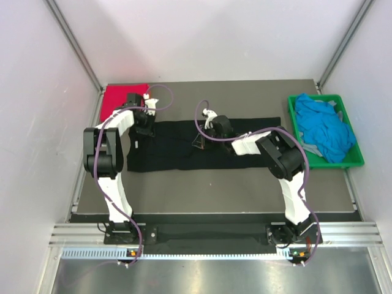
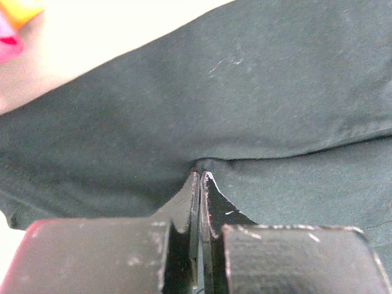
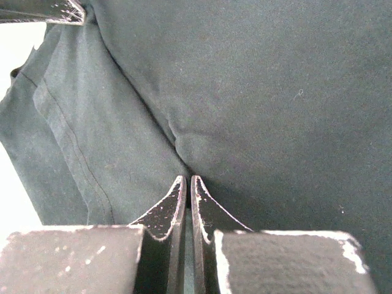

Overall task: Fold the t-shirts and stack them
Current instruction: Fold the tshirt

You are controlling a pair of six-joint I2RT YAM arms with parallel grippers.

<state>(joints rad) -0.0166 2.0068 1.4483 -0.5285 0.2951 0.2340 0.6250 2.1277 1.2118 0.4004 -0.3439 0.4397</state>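
Observation:
A large black t-shirt (image 1: 171, 150) lies spread lengthwise across the dark mat. My left gripper (image 1: 146, 125) is at the shirt's back left edge. In the left wrist view its jaws (image 2: 200, 174) are shut on a small pucker of the black cloth (image 2: 275, 92). My right gripper (image 1: 203, 139) sits near the shirt's middle, jaws (image 3: 188, 178) shut, with creases of black cloth (image 3: 275, 92) running to the tips. A magenta-red t-shirt (image 1: 122, 98) lies folded at the mat's back left corner. Bright blue t-shirts (image 1: 324, 128) are heaped in the crate.
The green plastic crate (image 1: 357, 160) stands at the right edge of the mat. Slivers of orange cloth (image 2: 18, 8) and magenta cloth (image 2: 8, 46) show at the left wrist view's top left corner. Grey walls close in on both sides.

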